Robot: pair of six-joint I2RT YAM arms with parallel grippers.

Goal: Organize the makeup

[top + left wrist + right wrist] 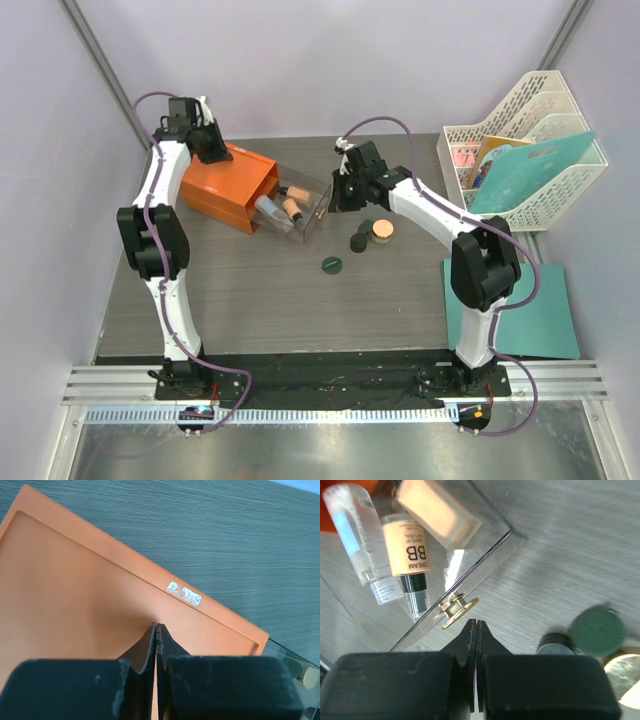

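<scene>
The clear drawer (pixel 300 210) stands pulled out of the orange box (pixel 228 186). In it lie a clear tube (pixel 357 535), a tan-and-black BB cream tube (pixel 407 550) and a tan bottle (pixel 437 510). My right gripper (pixel 476 623) is shut and empty, its tips just in front of the drawer's gold knob (pixel 459 607). My left gripper (pixel 157 626) is shut and empty, its tips on the orange box top (pixel 75 595). On the table lie a dark green disc (pixel 332 265), a dark jar (pixel 359 242), a green-lidded jar (pixel 367 227) and a tan-lidded jar (pixel 382 232).
A white file rack (pixel 545 190) with folders stands at the back right. A teal mat (pixel 515 310) lies at the right edge by the right arm's base. The grey walls close in on the left and back.
</scene>
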